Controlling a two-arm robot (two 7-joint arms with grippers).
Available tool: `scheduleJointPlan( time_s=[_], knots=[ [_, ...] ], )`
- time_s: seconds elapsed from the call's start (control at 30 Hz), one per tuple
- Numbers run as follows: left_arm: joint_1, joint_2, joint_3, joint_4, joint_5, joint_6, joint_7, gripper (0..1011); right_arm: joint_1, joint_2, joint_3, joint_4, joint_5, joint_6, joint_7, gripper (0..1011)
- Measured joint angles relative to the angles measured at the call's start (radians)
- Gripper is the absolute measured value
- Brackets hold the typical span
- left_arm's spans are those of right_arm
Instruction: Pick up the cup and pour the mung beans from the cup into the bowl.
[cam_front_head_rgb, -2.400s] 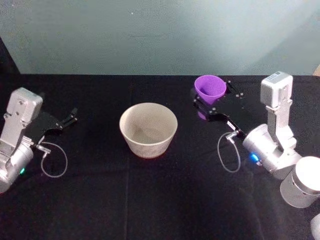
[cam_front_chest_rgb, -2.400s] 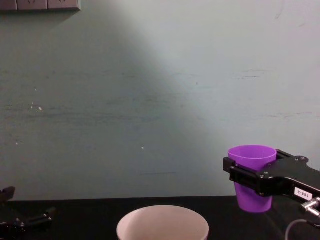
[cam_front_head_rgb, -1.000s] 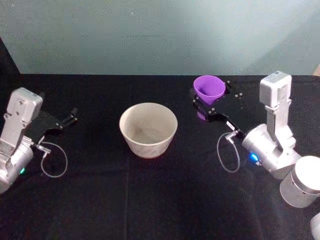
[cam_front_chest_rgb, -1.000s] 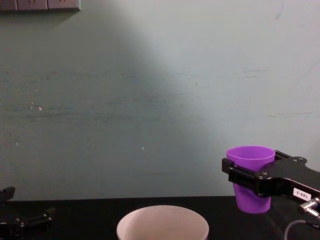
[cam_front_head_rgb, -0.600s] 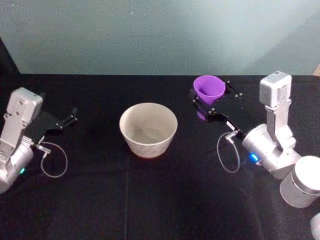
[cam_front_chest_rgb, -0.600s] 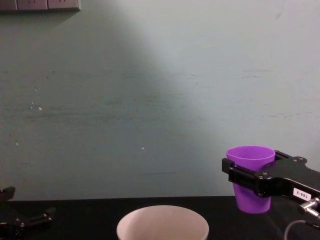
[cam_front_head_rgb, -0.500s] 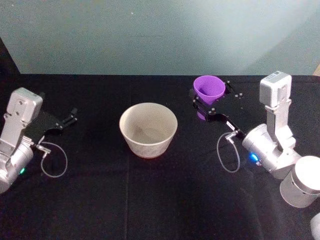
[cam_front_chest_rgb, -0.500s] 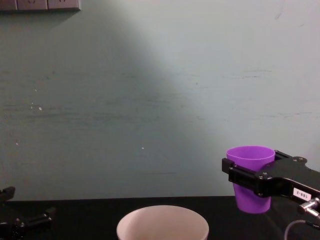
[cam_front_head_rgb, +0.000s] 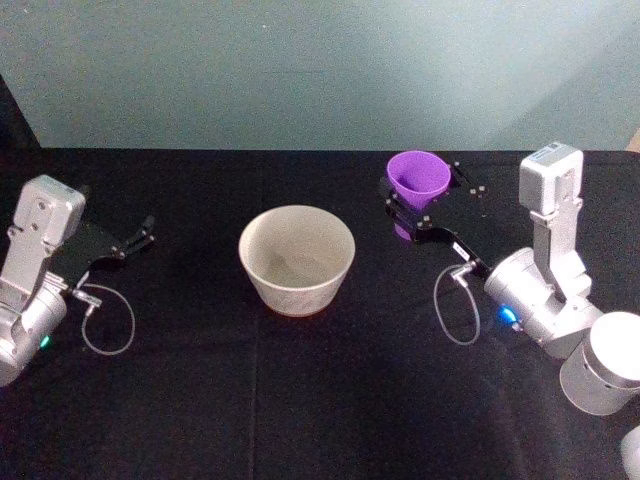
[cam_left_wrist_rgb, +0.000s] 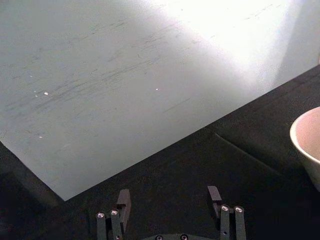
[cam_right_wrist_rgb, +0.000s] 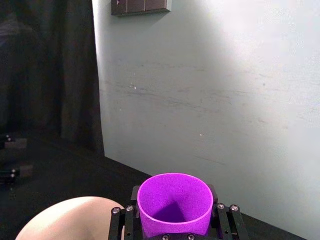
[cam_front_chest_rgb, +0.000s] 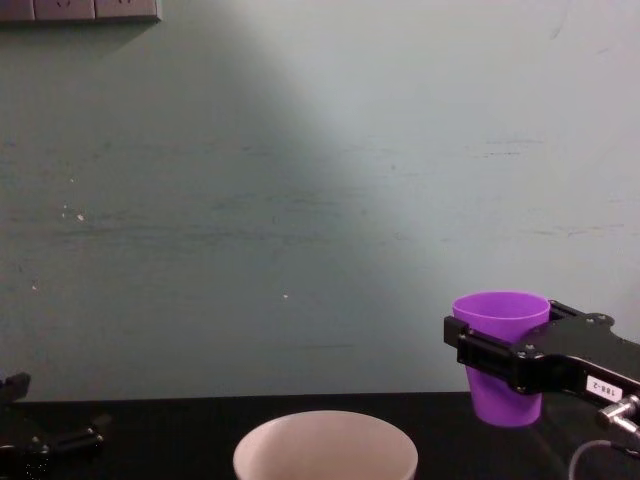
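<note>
Two black fingers of the right end effector (cam_front_head_rgb: 420, 196) clamp the purple cup (cam_front_head_rgb: 418, 177) from either side, holding it upright (mouth up). Off to its left and lower, the cream bowl (cam_front_head_rgb: 297, 280) sits on the counter (cam_front_head_rgb: 300, 400); well beyond that, the left end effector (cam_front_head_rgb: 140, 234) rests spread open, empty.

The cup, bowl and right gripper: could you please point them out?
cup (cam_front_head_rgb: 418, 180), head view, inside wall below the rim.
bowl (cam_front_head_rgb: 296, 288), head view, front outer wall.
right gripper (cam_right_wrist_rgb: 173, 216), right wrist view, midway between fingertips.

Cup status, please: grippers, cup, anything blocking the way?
Right gripper shut on cup, upright, right of bowl. Left gripper open, parked left. Nothing between cup and bowl.
</note>
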Motion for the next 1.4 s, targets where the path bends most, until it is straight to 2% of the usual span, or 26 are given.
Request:
scheduleJointPlan(
  time_s=[1.4],
  knots=[
    [0.000, 0.000, 0.000, 0.000, 0.000, 0.000, 0.000, 1000, 0.000, 0.000, 0.000, 0.000, 0.000, 0.000, 0.000, 754]
  ],
)
